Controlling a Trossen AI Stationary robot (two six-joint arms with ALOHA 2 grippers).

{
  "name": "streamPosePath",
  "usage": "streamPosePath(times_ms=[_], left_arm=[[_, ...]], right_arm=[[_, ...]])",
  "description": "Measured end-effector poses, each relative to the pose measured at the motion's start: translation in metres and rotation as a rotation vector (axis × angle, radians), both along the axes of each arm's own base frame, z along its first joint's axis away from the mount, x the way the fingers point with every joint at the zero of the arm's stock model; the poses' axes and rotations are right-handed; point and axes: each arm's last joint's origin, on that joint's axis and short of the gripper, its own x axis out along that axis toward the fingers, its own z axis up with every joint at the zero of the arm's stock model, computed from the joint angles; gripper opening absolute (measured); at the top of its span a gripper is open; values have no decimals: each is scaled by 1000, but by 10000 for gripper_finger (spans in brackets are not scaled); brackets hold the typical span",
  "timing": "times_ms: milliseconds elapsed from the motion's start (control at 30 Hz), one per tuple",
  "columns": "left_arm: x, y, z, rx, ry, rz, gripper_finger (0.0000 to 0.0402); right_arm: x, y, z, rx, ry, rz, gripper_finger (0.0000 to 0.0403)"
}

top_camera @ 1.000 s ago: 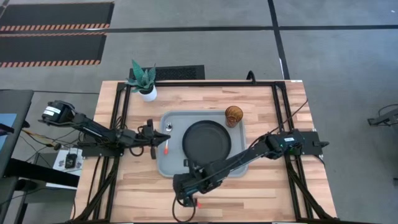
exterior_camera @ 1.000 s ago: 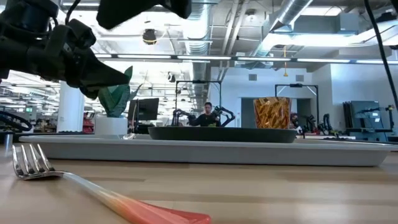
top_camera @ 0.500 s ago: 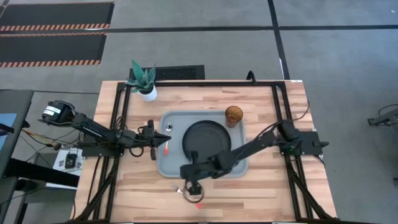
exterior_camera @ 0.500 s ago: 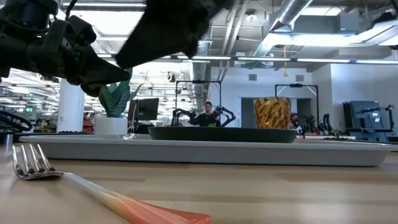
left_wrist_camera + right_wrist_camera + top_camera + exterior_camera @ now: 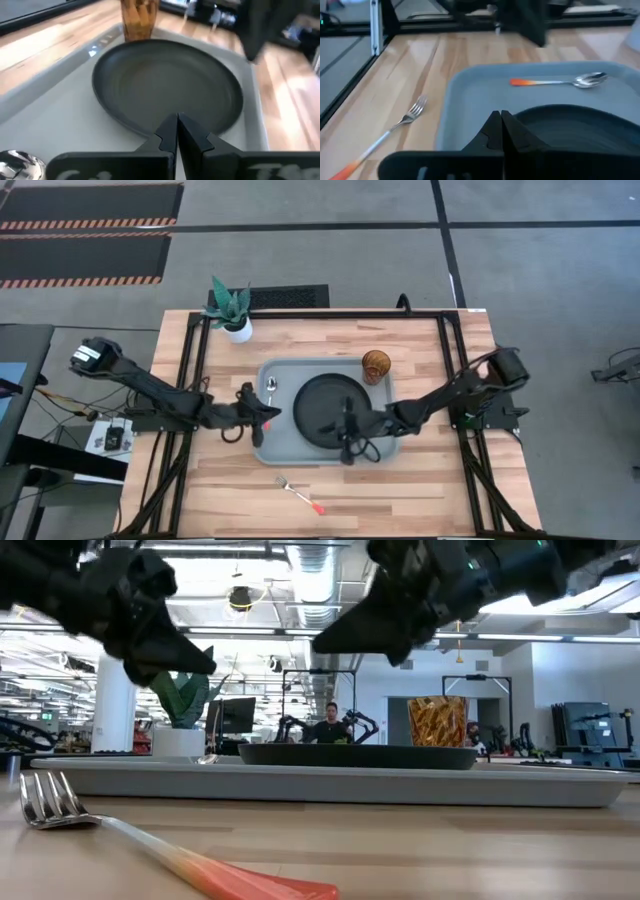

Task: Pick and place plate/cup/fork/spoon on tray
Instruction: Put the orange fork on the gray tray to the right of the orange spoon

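The black plate (image 5: pixel 333 408) lies on the pale grey-blue tray (image 5: pixel 285 450), and the amber cup (image 5: pixel 376 366) stands upright at the tray's far right corner. The spoon (image 5: pixel 560 81) lies on the tray's left part, its bowl (image 5: pixel 270 386) toward the far edge. The fork (image 5: pixel 300 495) lies flat on the table near the near edge, and also shows in the right wrist view (image 5: pixel 405 121). My left gripper (image 5: pixel 270 415) is shut and empty over the tray's left part. My right gripper (image 5: pixel 345 448) is shut and empty above the plate's near edge.
A white pot with a green plant (image 5: pixel 233 310) stands at the table's far left corner. Black frame rails (image 5: pixel 195 370) run along the table's left and right sides. Bare wood lies between the tray and the near edge around the fork.
My right gripper has gone from over the fork by the near edge toward the far side and a little to the right, and now stands over the plate. The fork has stayed where it lay. My left gripper has gone a little toward the table's right, over the tray's left part.
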Motion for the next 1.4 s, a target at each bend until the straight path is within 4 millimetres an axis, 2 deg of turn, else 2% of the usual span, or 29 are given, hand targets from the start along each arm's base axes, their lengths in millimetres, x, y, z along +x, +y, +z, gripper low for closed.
streamPosePath(times_ms=[133, 333, 500, 767, 933, 1100, 1200, 1400], left_arm=[[7, -17, 23, 39, 63, -30, 0], [10, -47, 47, -21, 28, -84, 0], [20, -78, 50, -62, 35, -65, 0], [65, -128, 46, -222, 231, 0, 0], [88, -145, 48, -489, 324, 158, 0], [103, -160, 69, -769, 219, 291, 0], [104, -163, 84, -811, 216, 321, 0], [106, -160, 108, -789, 253, 334, 0]], right_arm=[[-14, -7, 0, -9, -31, -23, 3], [-32, -6, 3, -40, 13, 2, 3], [-54, -12, 8, -90, 43, 22, 3], [-98, -24, 15, -168, 19, 67, 3], [-119, -37, 24, -175, 23, 45, 4], [-131, -48, 39, -173, -12, 14, 4], [-135, -51, 48, -128, -61, -12, 11], [-141, -53, 58, -39, -124, -41, 11]])
